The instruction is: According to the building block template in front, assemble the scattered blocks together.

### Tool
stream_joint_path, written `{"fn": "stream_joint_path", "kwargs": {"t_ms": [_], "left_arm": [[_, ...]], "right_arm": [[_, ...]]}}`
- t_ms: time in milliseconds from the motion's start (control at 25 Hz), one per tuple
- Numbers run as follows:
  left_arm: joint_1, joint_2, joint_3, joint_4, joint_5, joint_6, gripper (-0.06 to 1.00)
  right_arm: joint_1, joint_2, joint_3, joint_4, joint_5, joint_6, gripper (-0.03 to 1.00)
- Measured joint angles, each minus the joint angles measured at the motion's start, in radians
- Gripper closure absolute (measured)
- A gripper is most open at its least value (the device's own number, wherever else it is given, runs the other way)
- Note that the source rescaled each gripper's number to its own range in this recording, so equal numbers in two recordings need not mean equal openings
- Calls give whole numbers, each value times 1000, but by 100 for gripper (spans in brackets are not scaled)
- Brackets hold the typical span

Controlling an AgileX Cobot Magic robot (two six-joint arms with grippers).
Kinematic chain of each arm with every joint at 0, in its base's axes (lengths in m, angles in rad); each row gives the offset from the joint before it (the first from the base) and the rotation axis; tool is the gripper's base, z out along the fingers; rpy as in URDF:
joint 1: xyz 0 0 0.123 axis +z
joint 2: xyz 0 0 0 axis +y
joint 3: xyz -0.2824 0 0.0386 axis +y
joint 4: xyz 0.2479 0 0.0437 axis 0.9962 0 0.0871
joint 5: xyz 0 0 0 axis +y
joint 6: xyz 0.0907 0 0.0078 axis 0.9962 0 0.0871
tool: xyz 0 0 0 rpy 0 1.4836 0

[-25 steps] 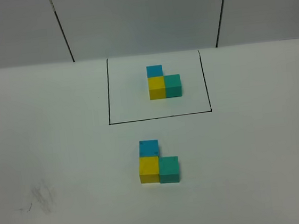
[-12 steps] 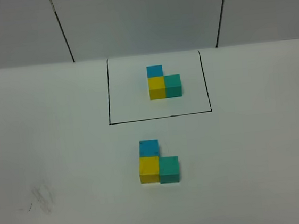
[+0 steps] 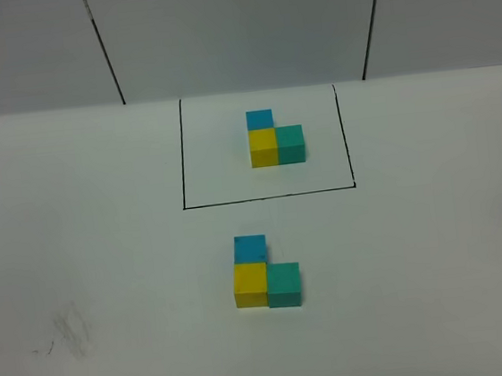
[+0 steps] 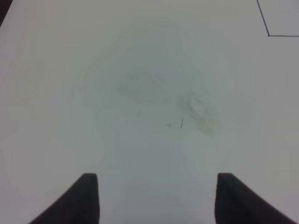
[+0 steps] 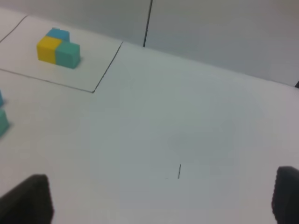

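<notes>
The left gripper (image 4: 157,198) showed two dark fingertips spread apart with only bare table between them, pinching nothing. The right gripper (image 5: 162,200) had its two dark fingers set wide, one at each edge of its wrist view, also empty. Neither gripper appeared in the high view.

Under the left gripper lay the plain white table (image 4: 93,84), marked by a grey smudge (image 4: 198,112); a corner of the thin black drawn rectangle (image 4: 268,34) sat at 1 o'clock. Ahead of the right gripper was a short black pen tick (image 5: 179,171), and well beyond it, at 10 o'clock, the building block template (image 5: 58,47): three small joined cubes, blue, yellow and teal-green, inside the frame's corner.

In the high view the template (image 3: 274,138) stood in the upper middle of the rectangle (image 3: 270,197). At 6 o'clock from it, outside the frame, the scattered blocks were gathered, touching, in the same L: the small sky blue cube (image 3: 250,248) behind the small yellow cube (image 3: 251,284), the small teal-green cube (image 3: 284,284) at the yellow one's 3 o'clock. Nothing stood in the way around them. The right wrist view caught only slivers of this group at its edge; the left wrist view showed none of the cubes.
</notes>
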Motion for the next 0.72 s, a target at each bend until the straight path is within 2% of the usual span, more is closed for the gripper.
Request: {"fn": "stream_joint_path", "kwargs": {"t_ms": [280,440,520,720], "left_arm": [[0,0,0,0,-1,0,74],[0,0,0,0,-1,0,74],[0,0,0,0,-1,0,74],[0,0,0,0,-1,0,74]], "right_arm": [[0,-18,92,-11,41,92,9],[0,-18,94,-43,45,241,13],[0,-18,94,-50,45,280,17],[0,-18,94,-69,45,284,34]]}}
